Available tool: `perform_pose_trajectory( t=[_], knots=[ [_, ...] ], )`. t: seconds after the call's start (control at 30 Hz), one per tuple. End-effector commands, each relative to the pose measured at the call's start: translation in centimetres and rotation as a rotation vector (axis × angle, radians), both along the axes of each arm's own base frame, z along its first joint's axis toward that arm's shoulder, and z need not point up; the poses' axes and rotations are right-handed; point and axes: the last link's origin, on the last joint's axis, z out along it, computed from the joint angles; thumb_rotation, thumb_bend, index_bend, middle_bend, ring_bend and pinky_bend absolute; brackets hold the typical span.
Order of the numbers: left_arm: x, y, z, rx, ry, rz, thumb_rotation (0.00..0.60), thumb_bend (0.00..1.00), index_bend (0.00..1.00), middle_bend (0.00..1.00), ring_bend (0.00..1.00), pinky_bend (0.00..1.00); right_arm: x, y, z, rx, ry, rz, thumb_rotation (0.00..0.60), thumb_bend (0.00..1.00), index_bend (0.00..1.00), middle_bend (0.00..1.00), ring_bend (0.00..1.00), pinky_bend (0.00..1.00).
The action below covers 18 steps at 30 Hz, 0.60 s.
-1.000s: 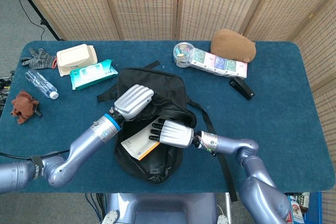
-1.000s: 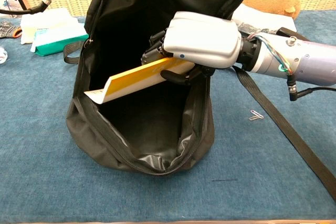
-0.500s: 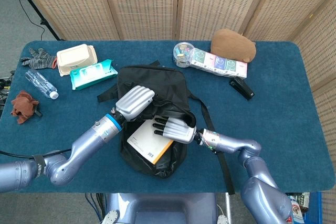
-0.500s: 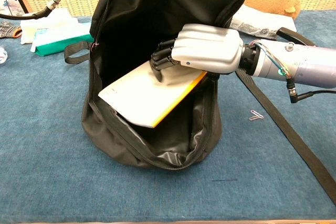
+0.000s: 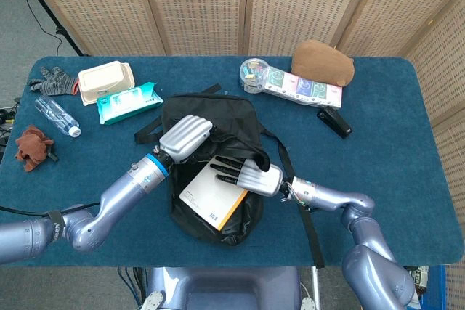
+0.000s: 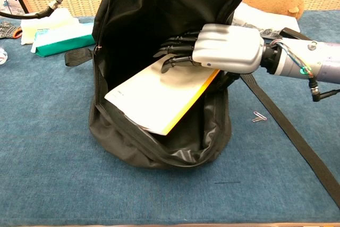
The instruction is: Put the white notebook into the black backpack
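Half the notebook (image 6: 162, 95) lies inside the backpack (image 6: 159, 147), long axis slanting toward its mouth; right hand (image 6: 223, 49), fingers spread, rests empty at its far end, nearer than the left hand (image 5: 185, 138) gripping the flap.

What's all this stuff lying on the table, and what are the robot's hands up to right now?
Backpack: one, black, table centre, mouth open toward the robot.
Notebook: one, white with an orange edge, lying partly inside the backpack's mouth.
Lunch box: one, cream, far left.
Wipes pack: one, teal, beside the lunch box.
Gloves: grey, far left corner.
Water bottle: one, clear, left edge.
Cloth: one, brown, left edge.
Plush toy: one, brown, far right.
Long packet: one, multicoloured, in front of the plush.
Round container: one, clear, at the packet's left end.
Stapler: one, black, right.
Paper clips: two, near the strap.
Left hand: holds the backpack's flap.
Right hand: fingers spread over the notebook.
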Motion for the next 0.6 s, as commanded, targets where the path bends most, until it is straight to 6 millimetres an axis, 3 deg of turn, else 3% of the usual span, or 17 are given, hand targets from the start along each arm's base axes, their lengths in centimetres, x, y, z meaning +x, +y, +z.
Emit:
perform_pose_trajectory(
  t=[0.03, 0.13, 0.33, 0.6],
  knots=[
    [0.1, -0.2, -0.2, -0.011, 0.003, -0.005, 0.6, 0.84, 0.76, 0.74, 0.59, 0.77, -2.2, -1.2, 1.2, -0.07, 0.114, -0.03, 0.6, 0.02, 0.13, 0.0, 0.0, 0.05],
    [0.3, -0.5, -0.2, -0.016, 0.007, -0.017, 0.6, 0.84, 0.76, 0.74, 0.59, 0.77, -2.7, -1.8, 1.6, -0.093, 0.153, -0.035, 0.6, 0.0, 0.1, 0.0, 0.0, 0.0],
    [0.6, -0.5, -0.3, -0.012, 0.014, -0.027, 0.6, 0.84, 0.76, 0.74, 0.59, 0.77, -3.0, -2.2, 3.2, -0.133, 0.172, 0.0, 0.6, 0.0, 0.09, 0.0, 0.0, 0.0],
    [0.6, -0.1, -0.7, 0.008, 0.018, -0.021, 0.6, 0.84, 0.76, 0.74, 0.59, 0.77, -3.0, -1.9, 3.5, -0.128, 0.181, 0.042, 0.6, 0.0, 0.09, 0.0, 0.0, 0.0]
  ],
)
